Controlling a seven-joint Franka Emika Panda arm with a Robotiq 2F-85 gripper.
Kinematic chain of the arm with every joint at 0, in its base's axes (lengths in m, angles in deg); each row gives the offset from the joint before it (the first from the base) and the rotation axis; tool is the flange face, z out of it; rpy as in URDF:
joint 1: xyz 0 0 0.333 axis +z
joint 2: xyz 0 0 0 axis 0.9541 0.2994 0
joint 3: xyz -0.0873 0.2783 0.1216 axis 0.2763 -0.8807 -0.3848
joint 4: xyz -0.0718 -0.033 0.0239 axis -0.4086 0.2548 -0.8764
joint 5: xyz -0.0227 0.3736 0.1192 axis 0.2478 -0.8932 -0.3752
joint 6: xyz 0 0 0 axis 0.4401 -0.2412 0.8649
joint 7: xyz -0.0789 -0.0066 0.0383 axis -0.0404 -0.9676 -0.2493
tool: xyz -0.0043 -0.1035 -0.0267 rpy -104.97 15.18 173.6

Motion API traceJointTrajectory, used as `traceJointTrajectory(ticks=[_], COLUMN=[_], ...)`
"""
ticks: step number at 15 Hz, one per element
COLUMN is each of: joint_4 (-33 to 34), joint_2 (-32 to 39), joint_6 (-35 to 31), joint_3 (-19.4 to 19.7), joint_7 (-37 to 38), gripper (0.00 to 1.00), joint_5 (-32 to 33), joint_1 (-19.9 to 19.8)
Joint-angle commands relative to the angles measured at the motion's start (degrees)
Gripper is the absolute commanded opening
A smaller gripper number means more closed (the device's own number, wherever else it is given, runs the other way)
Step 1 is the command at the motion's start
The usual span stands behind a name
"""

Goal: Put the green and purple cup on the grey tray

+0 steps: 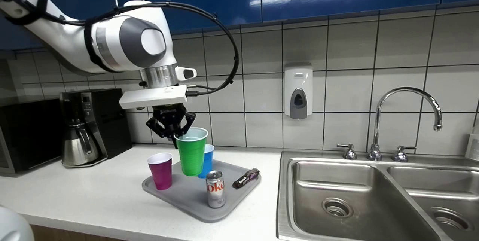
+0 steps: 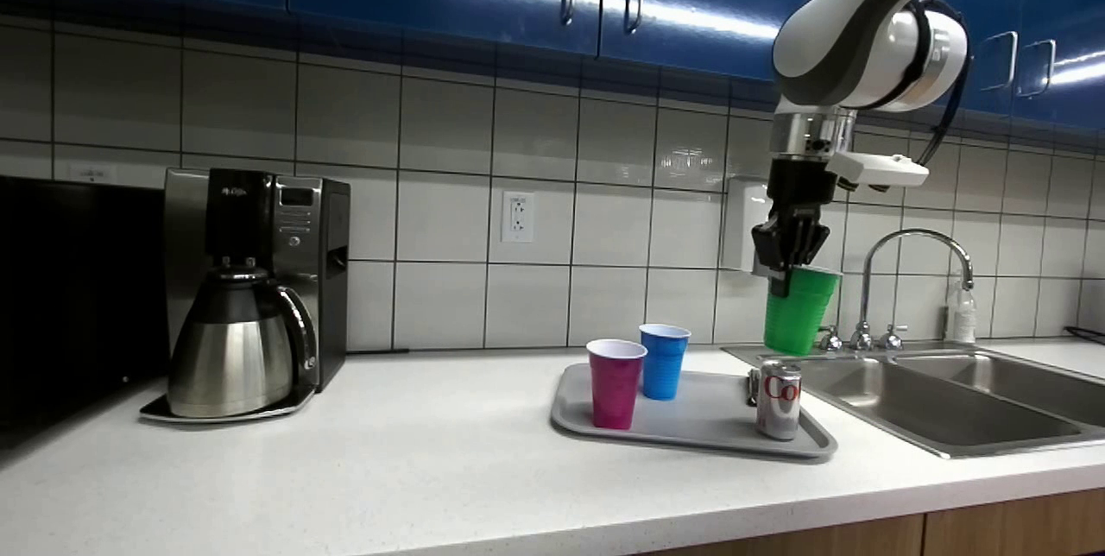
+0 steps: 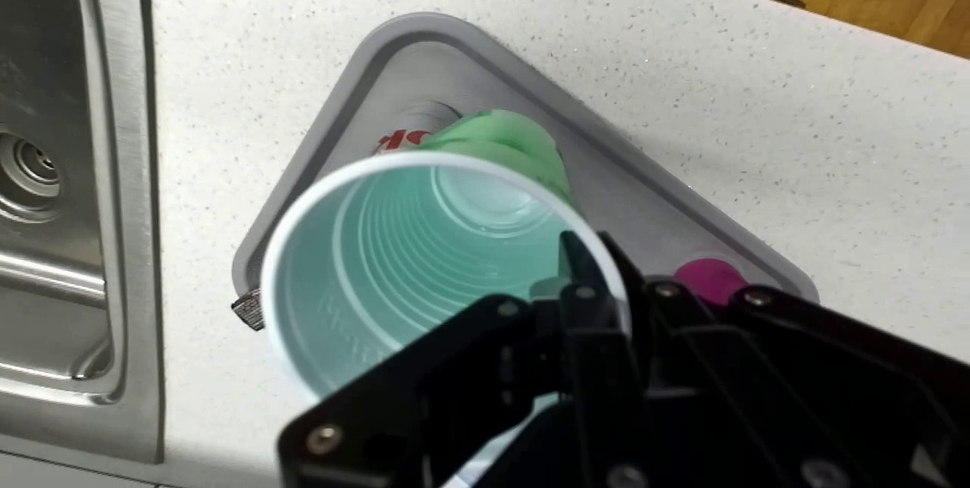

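Observation:
The green cup (image 1: 191, 158) is held upright or nearly so above the grey tray (image 1: 183, 193); it also shows in an exterior view (image 2: 803, 319) and fills the middle of the wrist view (image 3: 424, 268). My gripper (image 1: 175, 140) is shut on the cup's rim, with one finger inside and one outside, as the wrist view (image 3: 599, 268) shows. The purple cup (image 1: 161, 173) stands upright on the tray, at the end away from the sink; it also shows in an exterior view (image 2: 614, 392) and partly behind the fingers in the wrist view (image 3: 708, 278).
On the tray are a blue cup (image 2: 663, 366), a Coke can (image 1: 215, 190) close to the held cup, and a dark wrapped bar (image 1: 246, 178) at the sink-side edge. The steel sink (image 1: 283, 196) lies beside the tray. A coffee maker (image 2: 237, 349) stands farther along the counter.

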Motion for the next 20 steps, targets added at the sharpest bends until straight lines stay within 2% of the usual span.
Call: traceJointTrajectory(ticks=[1,10,20], joint_4=[0.4,2.6,10.2], joint_2=[2.1,11.1,22.4], joint_6=[-1.3,-6.4,-8.0], joint_3=[-2.0,-4.9,-6.0], joint_7=[3.4,8.9,14.8], gripper=[0.01,0.01,0.01], joint_5=[0.6,1.5,4.2], joint_1=[0.6,0.8,0.7])
